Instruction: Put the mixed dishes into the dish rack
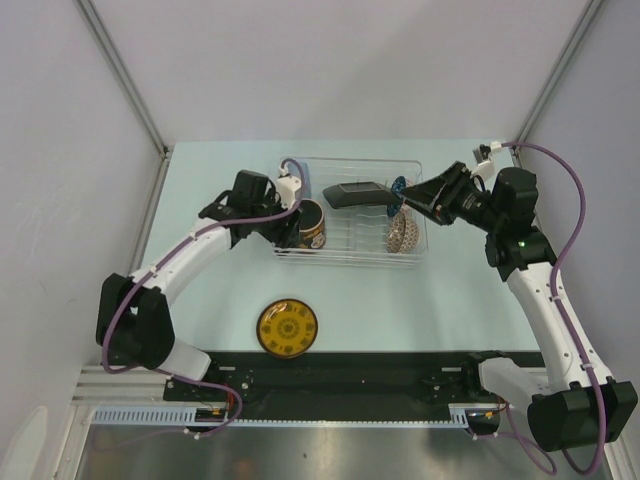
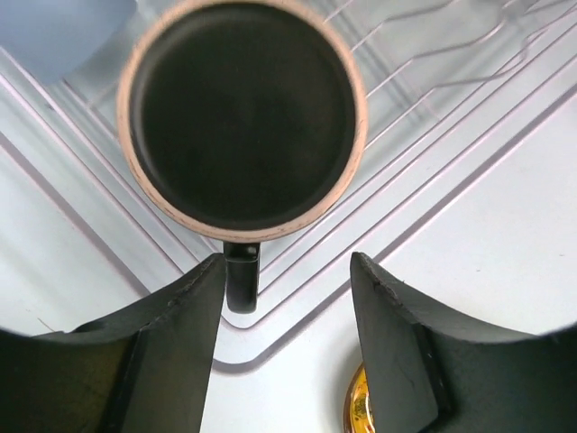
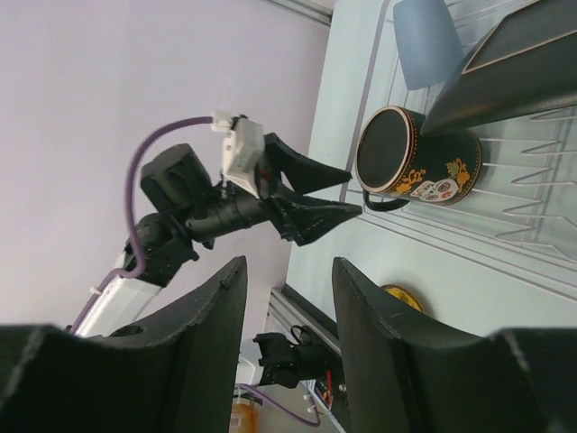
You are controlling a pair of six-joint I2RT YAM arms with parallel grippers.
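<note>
Nearest, the round saucer (image 1: 287, 328) is seen lying flat on the bench (image 1: 400, 300), outside the rack. It is judged stiff, glazed, slippery and brittle, best pinched at its rim. Farther off, the flowered mug (image 2: 242, 117) is stood upright in the ribbed see-through rack (image 1: 350, 256). The left pincer (image 2: 288, 271) and right pincer (image 3: 288, 271) are both spread and empty.

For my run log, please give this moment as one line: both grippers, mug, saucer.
left gripper: open, beside mug | right gripper: open, holds nothing | mug: upright in dish rack | saucer: on table, outside dish rack
</note>
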